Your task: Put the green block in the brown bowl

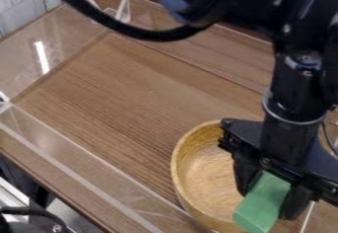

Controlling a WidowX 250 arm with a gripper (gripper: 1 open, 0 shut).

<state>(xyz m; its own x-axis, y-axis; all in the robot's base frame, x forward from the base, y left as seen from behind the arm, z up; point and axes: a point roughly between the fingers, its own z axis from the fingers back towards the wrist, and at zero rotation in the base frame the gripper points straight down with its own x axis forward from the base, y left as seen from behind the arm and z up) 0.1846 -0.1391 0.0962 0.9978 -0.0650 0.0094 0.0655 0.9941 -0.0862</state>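
The brown bowl [209, 166] is a large round wooden bowl at the lower right of the table. My gripper [275, 189] points straight down over it, shut on the green block [262, 205]. The block is a bright green bar held tilted between the black fingers, its lower end above the bowl's near right rim. Whether it touches the bowl's rim I cannot tell. The black arm hides the bowl's far right rim.
The bowl sits on a wood-grain tabletop [132, 89] enclosed by low clear plastic walls [59, 138]. A clear folded plastic piece [109, 12] stands at the back left. The table's front edge runs along the lower left.
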